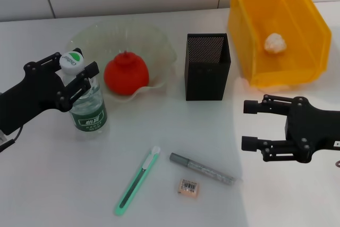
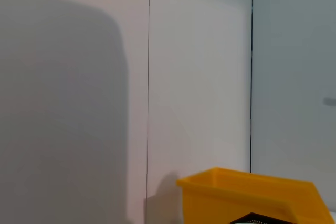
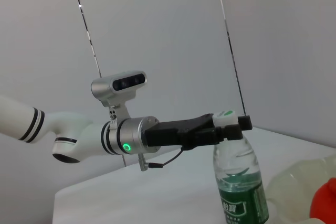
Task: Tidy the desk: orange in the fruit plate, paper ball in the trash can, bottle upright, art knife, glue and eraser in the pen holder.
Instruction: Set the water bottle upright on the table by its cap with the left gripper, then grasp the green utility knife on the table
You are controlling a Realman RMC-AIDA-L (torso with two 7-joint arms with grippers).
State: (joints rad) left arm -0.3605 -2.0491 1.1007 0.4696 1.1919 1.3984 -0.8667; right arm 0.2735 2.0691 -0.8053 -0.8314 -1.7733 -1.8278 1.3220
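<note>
Left gripper clamps upright bottle neck, clearer in right wrist view; right gripper open.

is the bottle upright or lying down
Upright. The bottle stands on its base beside the fruit plate, cap on top, with the left gripper closed around its neck.

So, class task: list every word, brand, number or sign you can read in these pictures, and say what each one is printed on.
No text here can be read for certain.
bottle label: white characters on green, too blurred to read.
Bottle cap: a green mark, no readable letters.
eraser sticker: a barcode, digits too small to read.
left gripper, around the bottle neck: no marking.
right gripper, open above the table: no marking.
</note>
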